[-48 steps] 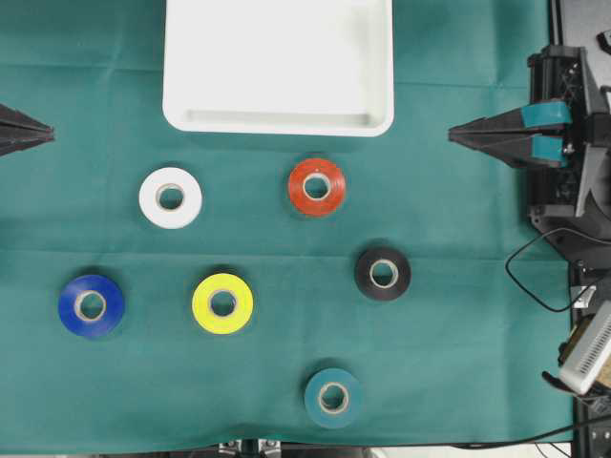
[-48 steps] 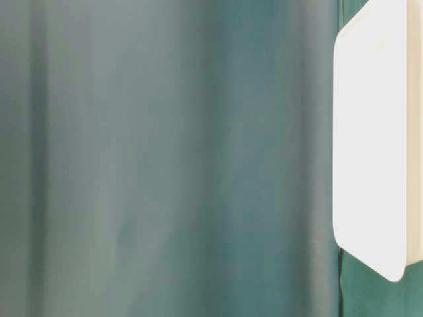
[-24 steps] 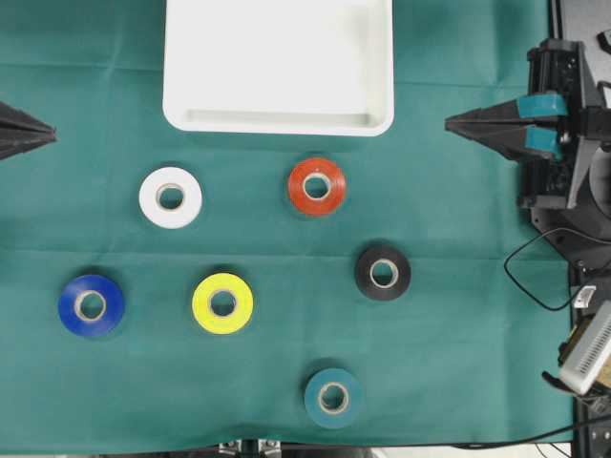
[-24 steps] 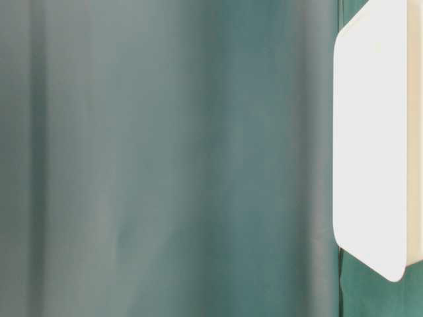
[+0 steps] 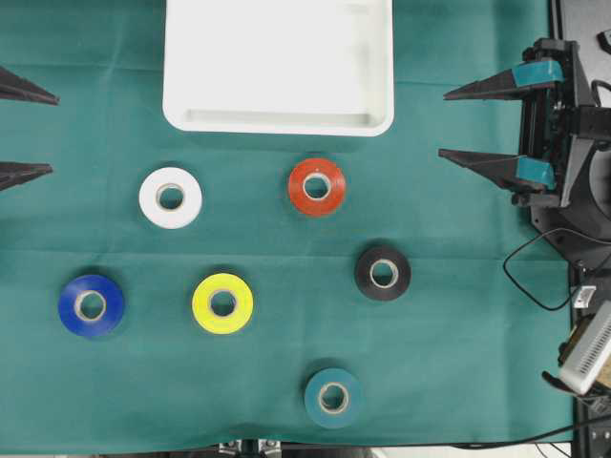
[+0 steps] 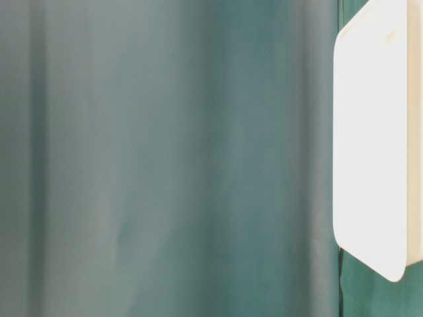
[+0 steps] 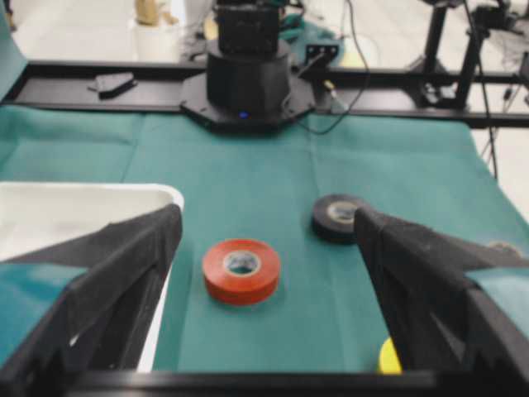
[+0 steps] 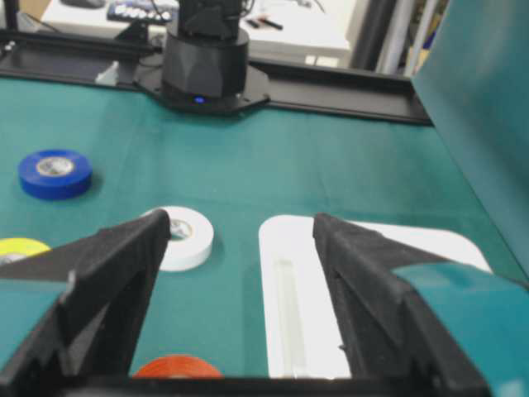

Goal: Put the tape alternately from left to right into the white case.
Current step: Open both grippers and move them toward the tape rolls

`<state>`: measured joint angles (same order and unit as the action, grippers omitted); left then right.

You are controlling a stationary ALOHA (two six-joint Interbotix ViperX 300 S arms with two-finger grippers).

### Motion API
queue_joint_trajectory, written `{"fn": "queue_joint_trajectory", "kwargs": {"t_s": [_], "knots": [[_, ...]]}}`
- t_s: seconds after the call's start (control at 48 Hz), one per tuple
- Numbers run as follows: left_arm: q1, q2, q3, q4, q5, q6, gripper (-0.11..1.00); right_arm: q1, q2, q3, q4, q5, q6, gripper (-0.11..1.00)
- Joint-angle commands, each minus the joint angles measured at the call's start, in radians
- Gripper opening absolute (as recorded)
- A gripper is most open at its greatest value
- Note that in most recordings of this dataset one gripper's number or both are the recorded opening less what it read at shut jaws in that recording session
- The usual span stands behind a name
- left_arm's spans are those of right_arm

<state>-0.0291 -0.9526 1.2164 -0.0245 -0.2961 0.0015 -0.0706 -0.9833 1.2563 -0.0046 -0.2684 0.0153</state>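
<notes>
Overhead exterior: six tape rolls [image 5: 317,186] outside white case [image 5: 279,121].

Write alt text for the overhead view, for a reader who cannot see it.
Six tape rolls lie flat on a green cloth below an empty white case: white, red, black, blue, yellow and teal. The left hand and right hand sit open at the edges, holding nothing.
</notes>
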Motion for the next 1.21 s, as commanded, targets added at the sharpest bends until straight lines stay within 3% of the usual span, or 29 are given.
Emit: {"fn": "queue_joint_trajectory", "kwargs": {"t_s": [0.0,0.208,0.396,1.188], "knots": [[-0.003,0.021,-0.020,-0.002,0.000,-0.003,0.74,-0.002,0.012,-0.028,-0.002,0.008,0.011,0.76],[-0.003,0.107,-0.058,-0.003,0.032,-0.006,0.74,-0.002,0.057,-0.063,-0.002,0.052,0.060,0.76],[-0.002,0.179,-0.092,-0.002,0.064,-0.006,0.74,-0.002,0.117,-0.092,-0.002,0.112,0.063,0.77],[0.044,0.390,-0.230,-0.005,0.216,-0.035,0.74,-0.002,0.310,-0.190,-0.009,0.161,0.061,0.78]]}}
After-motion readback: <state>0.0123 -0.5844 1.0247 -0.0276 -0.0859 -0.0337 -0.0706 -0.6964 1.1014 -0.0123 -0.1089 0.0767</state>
